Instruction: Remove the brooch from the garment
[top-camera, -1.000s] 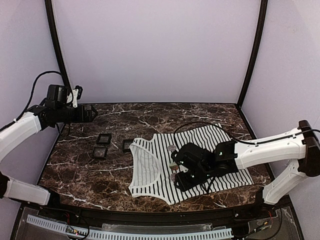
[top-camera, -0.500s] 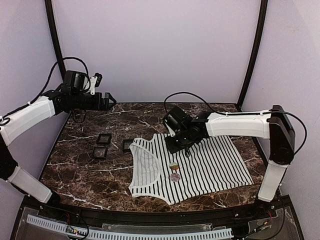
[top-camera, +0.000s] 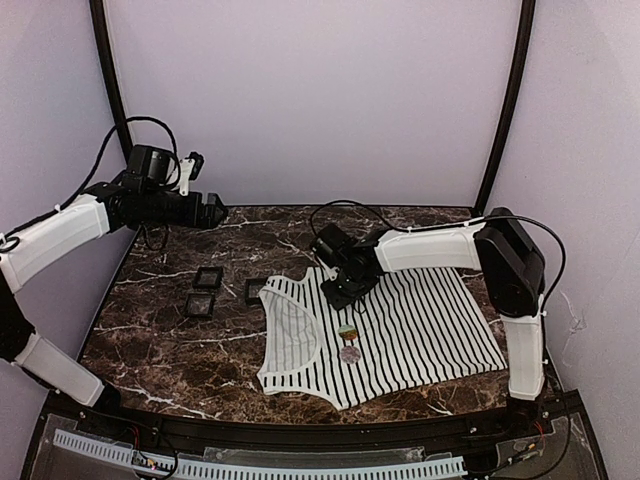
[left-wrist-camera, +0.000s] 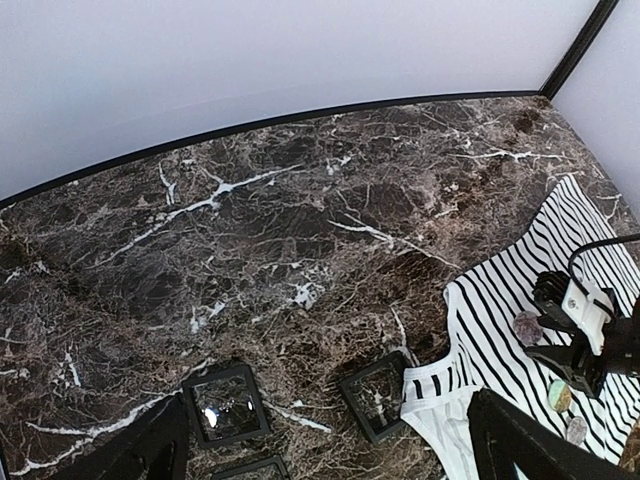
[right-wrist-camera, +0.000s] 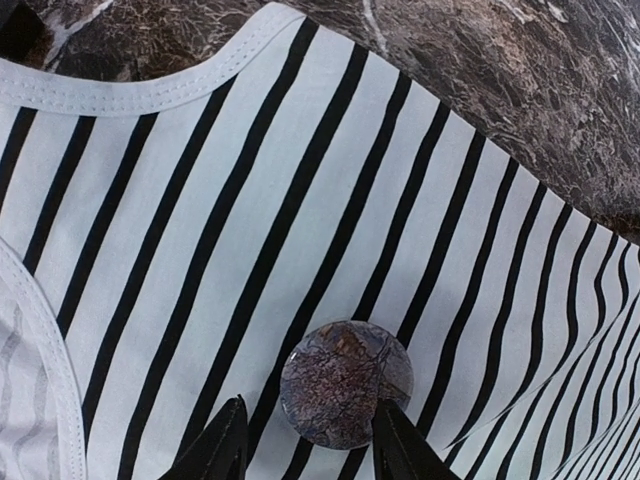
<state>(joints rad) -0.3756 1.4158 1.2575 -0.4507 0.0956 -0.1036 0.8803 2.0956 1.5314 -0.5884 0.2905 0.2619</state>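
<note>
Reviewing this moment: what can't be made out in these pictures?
- Right wrist view: how the round brooch fastens to the garment is hidden under its own face; the right claw runs off the bottom edge.
- Top view: the right claw covers that brooch.
- Left wrist view: the bottom edge cuts off the left claw and one black box.

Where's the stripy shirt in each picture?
Top external: the shirt lies right of centre, towards the front of the table.
Left wrist: the shirt is in the lower right corner, cut off by the edge.
Right wrist: the shirt fills most of the picture.
Shared landmark: the brown marble table shows in all three.
</note>
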